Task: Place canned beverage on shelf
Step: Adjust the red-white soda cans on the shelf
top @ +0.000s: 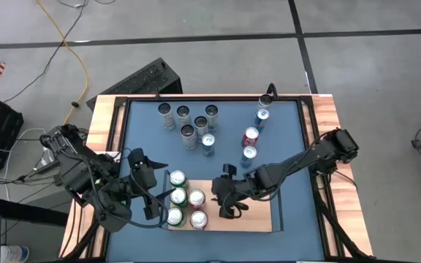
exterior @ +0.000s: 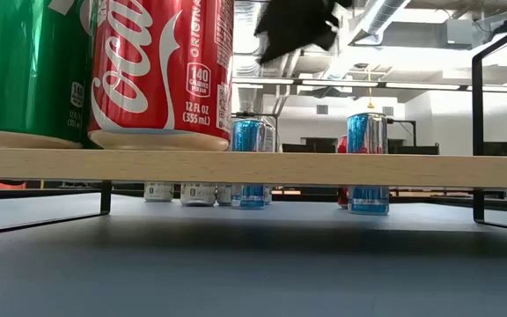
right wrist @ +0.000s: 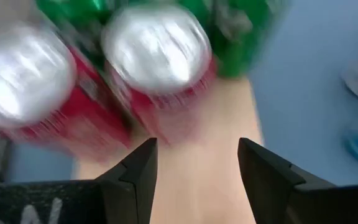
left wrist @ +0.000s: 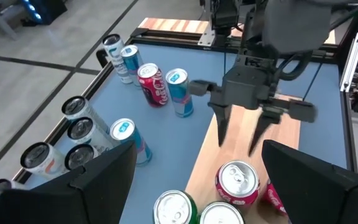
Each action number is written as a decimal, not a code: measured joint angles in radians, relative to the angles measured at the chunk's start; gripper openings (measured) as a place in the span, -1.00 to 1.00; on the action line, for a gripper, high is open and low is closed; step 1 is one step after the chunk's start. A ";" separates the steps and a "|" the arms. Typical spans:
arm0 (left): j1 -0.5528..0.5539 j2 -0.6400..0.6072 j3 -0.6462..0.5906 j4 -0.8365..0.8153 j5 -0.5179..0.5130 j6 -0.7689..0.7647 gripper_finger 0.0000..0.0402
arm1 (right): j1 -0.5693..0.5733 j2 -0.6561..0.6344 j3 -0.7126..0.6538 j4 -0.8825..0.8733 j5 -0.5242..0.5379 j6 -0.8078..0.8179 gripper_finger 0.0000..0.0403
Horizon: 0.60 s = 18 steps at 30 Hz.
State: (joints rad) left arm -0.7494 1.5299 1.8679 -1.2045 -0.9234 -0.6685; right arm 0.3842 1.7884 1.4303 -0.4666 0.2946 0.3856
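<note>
Five cans (top: 185, 205), three green and two red, stand clustered at the left end of the shelf (top: 254, 216), which lies at the near edge of the blue table (top: 291, 146) with its right part bare. Above that bare wood, just right of the cans, the right gripper (top: 229, 207) hangs with its fingers (left wrist: 221, 127) spread and nothing between them. Left of the shelf, the left gripper (top: 150, 191) hovers beside the cans, its fingers also spread and empty. Farther back stand a group of grey cans (top: 188, 120) with one blue can (top: 207, 145), and to their right a row of blue and red cans (top: 254, 131).
</note>
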 joint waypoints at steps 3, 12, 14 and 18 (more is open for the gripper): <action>0.000 0.000 0.000 -0.002 0.000 0.000 0.66 | 0.000 0.000 -0.002 -0.009 -0.002 0.001 0.02; 0.000 0.000 0.000 -0.015 0.001 0.000 0.66 | 0.048 -0.038 -0.001 -0.084 -0.002 0.063 0.01; 0.000 0.000 0.000 -0.015 0.001 0.000 0.66 | 0.095 -0.043 -0.001 -0.092 -0.003 0.090 0.02; 0.000 0.000 0.000 -0.016 0.001 0.002 0.66 | 0.162 -0.011 -0.001 -0.048 0.018 0.157 0.02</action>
State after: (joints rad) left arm -0.7494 1.5299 1.8679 -1.2205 -0.9226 -0.6670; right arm 0.5466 1.7773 1.4292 -0.5143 0.3125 0.5425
